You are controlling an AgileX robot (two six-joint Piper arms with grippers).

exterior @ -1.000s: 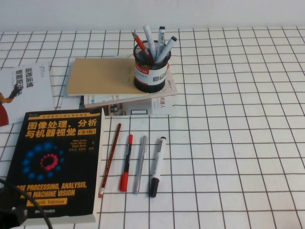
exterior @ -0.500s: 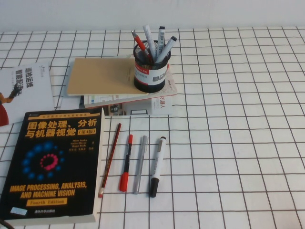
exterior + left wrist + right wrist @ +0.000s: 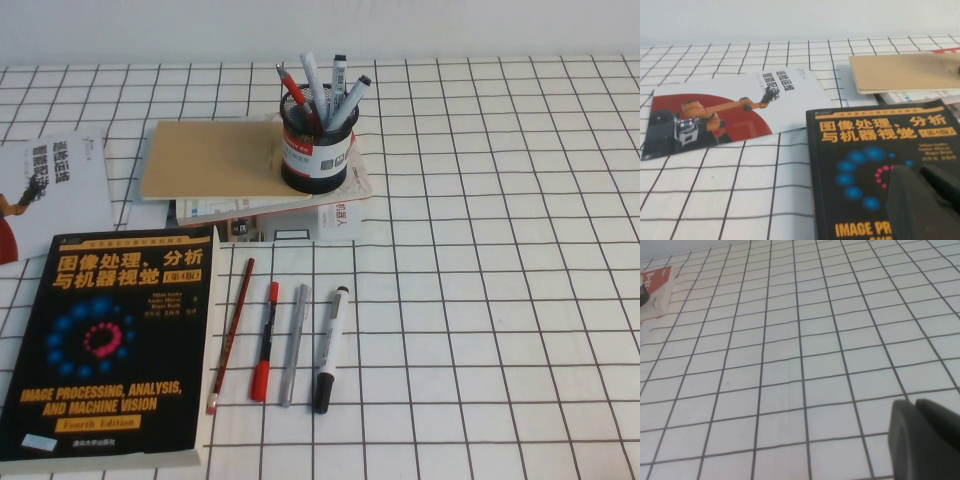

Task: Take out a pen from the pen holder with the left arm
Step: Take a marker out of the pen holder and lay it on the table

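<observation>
Four loose pens: a red pencil [image 3: 231, 335], a red pen [image 3: 265, 340], a grey pen [image 3: 294, 345] and a black-capped white marker [image 3: 331, 350] lie side by side on the gridded surface [image 3: 500, 300], in front of the pen holder [image 3: 318, 150].
Pen holder: black mesh cup with a white label, upright on a stack of books and papers [image 3: 215, 158].
Pens in the holder [image 3: 322, 85]: several, one red, the others grey or white markers, leaning out above the rim.
Left hand [image 3: 919, 172]: I see its fingers pressed together, holding nothing, in front of the black book [image 3: 875, 150], front-left of the pen holder and well apart from it.
Right hand [image 3: 916, 407]: fingers pressed together, empty, over bare grid squares well to the right of the pen holder.
Brochure [image 3: 50, 190]: flat, left of the pen holder.
</observation>
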